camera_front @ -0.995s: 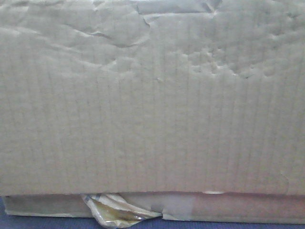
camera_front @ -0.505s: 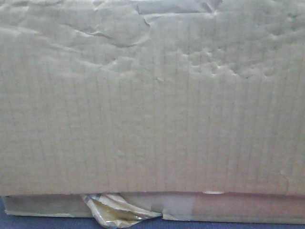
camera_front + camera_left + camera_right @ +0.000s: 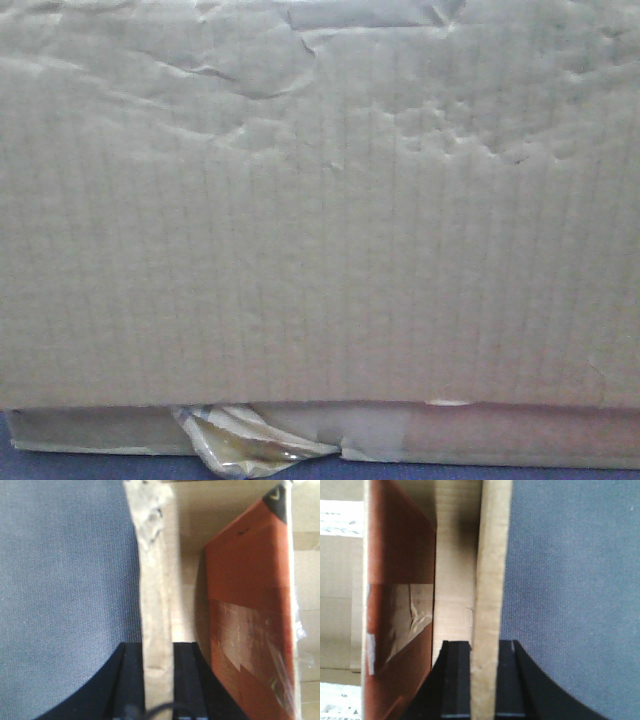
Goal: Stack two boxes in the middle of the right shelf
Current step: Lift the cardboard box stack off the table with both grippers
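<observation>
The large box [image 3: 320,220], brown with a creased face, fills the front view. It rests on the blue floor covering, and its yellowish torn tape [image 3: 240,445] peels at the front. My left gripper [image 3: 158,680] is shut on an upright cardboard wall [image 3: 156,605] of an open box. My right gripper [image 3: 485,680] is shut on the opposite cardboard wall [image 3: 490,580]. I cannot tell whether these walls belong to the large box. The right shelf middle is out of view.
An orange-brown carton [image 3: 250,605] stands inside the open box, and the right wrist view shows this carton [image 3: 395,545] too. Blue-grey floor covering [image 3: 65,580] lies outside the left wall, and the same floor covering [image 3: 570,580] lies outside the right wall.
</observation>
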Robot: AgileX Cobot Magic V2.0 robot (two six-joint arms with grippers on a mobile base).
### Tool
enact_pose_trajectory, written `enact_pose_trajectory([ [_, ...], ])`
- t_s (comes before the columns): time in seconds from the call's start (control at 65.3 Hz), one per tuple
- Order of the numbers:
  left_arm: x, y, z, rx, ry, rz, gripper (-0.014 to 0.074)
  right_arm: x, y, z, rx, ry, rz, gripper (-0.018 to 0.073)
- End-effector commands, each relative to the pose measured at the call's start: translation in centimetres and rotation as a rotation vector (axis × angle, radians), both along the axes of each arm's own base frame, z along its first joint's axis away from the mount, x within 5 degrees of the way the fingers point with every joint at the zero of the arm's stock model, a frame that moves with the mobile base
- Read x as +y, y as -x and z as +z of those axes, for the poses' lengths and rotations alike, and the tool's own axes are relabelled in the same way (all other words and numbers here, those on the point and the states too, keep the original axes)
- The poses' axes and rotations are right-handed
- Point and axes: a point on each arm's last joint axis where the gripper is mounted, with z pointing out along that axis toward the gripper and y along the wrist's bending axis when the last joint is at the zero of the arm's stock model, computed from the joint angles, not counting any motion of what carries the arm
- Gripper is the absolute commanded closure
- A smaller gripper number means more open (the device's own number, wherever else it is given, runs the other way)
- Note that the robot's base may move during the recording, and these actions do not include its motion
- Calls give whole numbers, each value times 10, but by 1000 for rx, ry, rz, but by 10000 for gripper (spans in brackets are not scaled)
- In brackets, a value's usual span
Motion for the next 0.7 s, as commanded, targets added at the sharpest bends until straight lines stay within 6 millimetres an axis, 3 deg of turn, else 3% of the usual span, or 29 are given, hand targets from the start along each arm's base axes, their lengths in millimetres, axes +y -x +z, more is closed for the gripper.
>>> enact_pose_trajectory([
  [0.0,1,-2,-1,2,12,15,708,-3,-2,3,-29,33,-5,712],
  [0.153,8,1,14,-65,-6,53,708,-5,2,15,-88,66,-38,712],
  [0.459,37,23,70,-365,-39,131,708,-2,-2,62,-335,52,-18,712],
  [0.689,43,27,99,-576,-24,95,708,5,-14,103,-642,-53,15,712],
])
